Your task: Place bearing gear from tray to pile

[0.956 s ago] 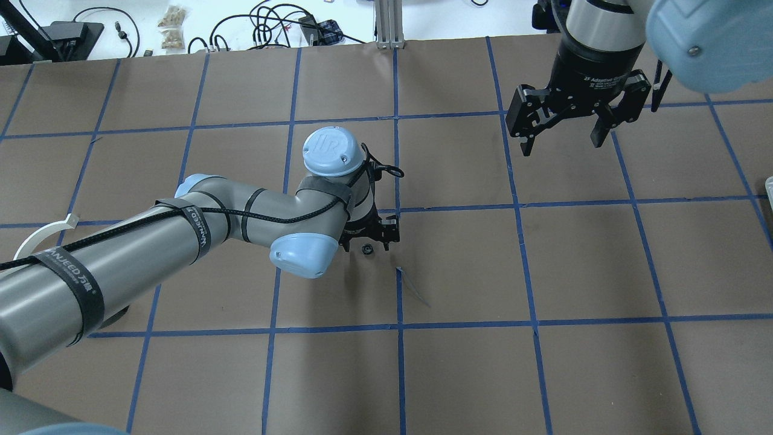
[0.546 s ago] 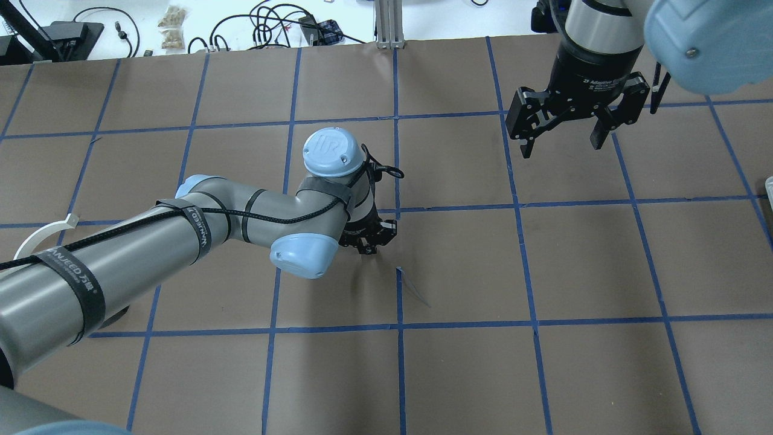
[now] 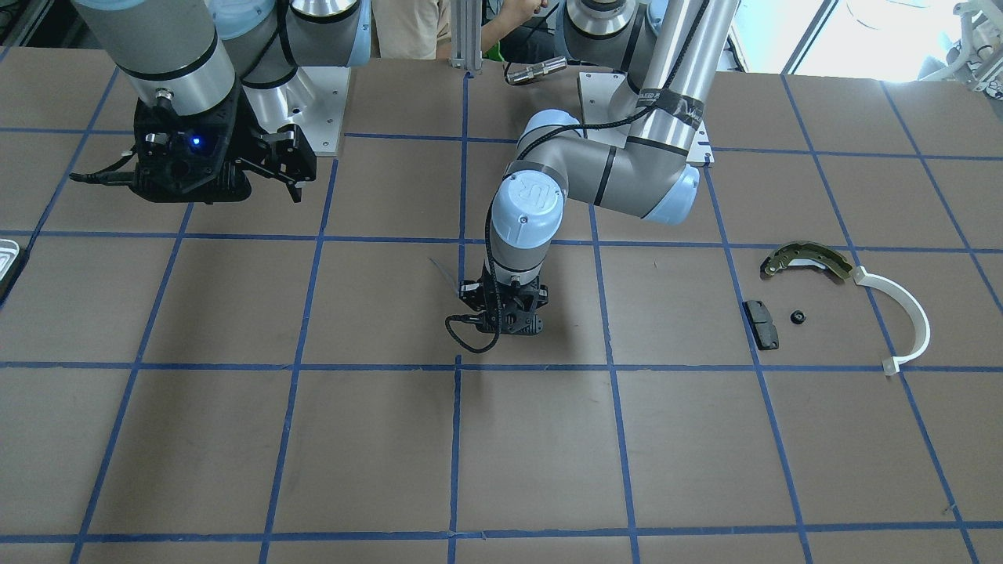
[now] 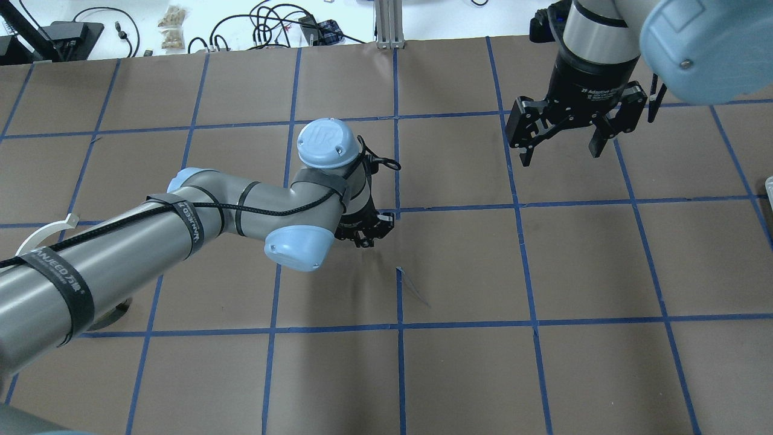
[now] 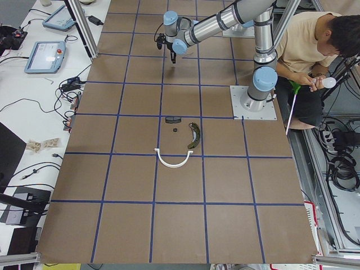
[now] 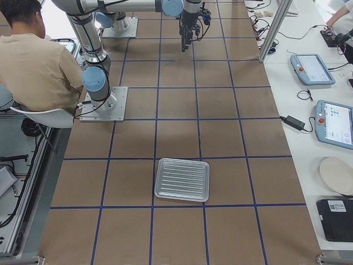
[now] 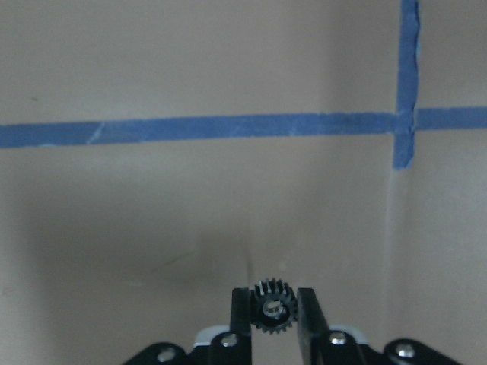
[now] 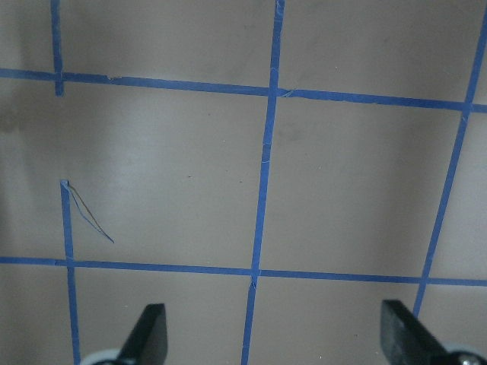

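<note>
My left gripper [image 7: 272, 313] is shut on a small black toothed bearing gear [image 7: 272, 309] and holds it close to the table near the middle [image 4: 366, 237] [image 3: 505, 325]. My right gripper [image 4: 558, 145] is open and empty, hovering high over the far right of the overhead view; it also shows in the right wrist view [image 8: 278, 338]. The pile lies on the robot's left side: an olive-brass shoe [image 3: 807, 257], a white half-ring [image 3: 909, 313], a black pad [image 3: 761, 323] and another small black gear [image 3: 798, 317]. The ribbed tray [image 6: 182, 179] looks empty.
The table is brown paper with a blue tape grid. A torn tape end [image 4: 410, 287] sticks up near the left gripper. An operator [image 5: 306, 50] sits behind the robot base. Tablets and cables lie along the table's far edge [image 6: 331, 116].
The left gripper closed on the gear that lay on the table between its fingers. The right gripper drifted a little.
</note>
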### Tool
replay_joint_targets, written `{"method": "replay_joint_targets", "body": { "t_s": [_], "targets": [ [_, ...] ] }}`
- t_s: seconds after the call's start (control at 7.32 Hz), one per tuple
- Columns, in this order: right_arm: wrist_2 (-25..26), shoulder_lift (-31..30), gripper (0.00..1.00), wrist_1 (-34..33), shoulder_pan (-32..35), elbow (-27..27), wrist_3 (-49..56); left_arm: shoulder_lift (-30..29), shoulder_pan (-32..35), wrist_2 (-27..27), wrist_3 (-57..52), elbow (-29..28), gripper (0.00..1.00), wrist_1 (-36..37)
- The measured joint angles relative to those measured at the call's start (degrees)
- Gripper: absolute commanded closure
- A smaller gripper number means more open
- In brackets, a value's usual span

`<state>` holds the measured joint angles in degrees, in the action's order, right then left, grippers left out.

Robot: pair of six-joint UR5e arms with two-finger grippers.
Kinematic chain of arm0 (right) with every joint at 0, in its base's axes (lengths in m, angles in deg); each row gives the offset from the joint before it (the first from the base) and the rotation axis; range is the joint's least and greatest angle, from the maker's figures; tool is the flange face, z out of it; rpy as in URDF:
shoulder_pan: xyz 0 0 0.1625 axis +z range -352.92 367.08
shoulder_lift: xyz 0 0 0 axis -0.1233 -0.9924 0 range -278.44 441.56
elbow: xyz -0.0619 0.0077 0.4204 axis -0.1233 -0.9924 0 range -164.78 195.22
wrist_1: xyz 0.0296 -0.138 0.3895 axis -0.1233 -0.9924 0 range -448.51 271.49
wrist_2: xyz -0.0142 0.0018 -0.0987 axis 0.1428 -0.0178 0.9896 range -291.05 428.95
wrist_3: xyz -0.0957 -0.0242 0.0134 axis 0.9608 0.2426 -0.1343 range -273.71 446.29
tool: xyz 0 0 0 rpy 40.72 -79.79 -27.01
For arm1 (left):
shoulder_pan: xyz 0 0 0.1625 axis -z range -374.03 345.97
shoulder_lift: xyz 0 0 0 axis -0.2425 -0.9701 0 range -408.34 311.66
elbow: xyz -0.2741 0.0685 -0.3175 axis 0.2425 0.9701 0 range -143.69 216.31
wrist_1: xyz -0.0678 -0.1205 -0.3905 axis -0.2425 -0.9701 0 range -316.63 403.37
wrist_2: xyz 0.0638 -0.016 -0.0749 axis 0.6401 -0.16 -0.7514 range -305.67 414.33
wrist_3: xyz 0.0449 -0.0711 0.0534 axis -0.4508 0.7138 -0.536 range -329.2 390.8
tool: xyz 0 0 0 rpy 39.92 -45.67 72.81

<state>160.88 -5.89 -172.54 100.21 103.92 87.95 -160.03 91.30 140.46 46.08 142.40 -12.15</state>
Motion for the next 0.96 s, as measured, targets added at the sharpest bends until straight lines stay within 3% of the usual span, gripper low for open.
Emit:
{"method": "replay_joint_targets", "body": {
  "t_s": [0.41,0.96],
  "targets": [
    [0.0,-0.1,0.0,-0.3,0.0,0.4,0.5,1.3,-15.1,1.3,-15.0,-11.4,1.0,-18.1],
    [0.0,-0.1,0.0,-0.4,0.0,0.3,0.5,2.2,-35.6,10.3,-34.8,-10.9,1.0,-22.2]
  ]
}}
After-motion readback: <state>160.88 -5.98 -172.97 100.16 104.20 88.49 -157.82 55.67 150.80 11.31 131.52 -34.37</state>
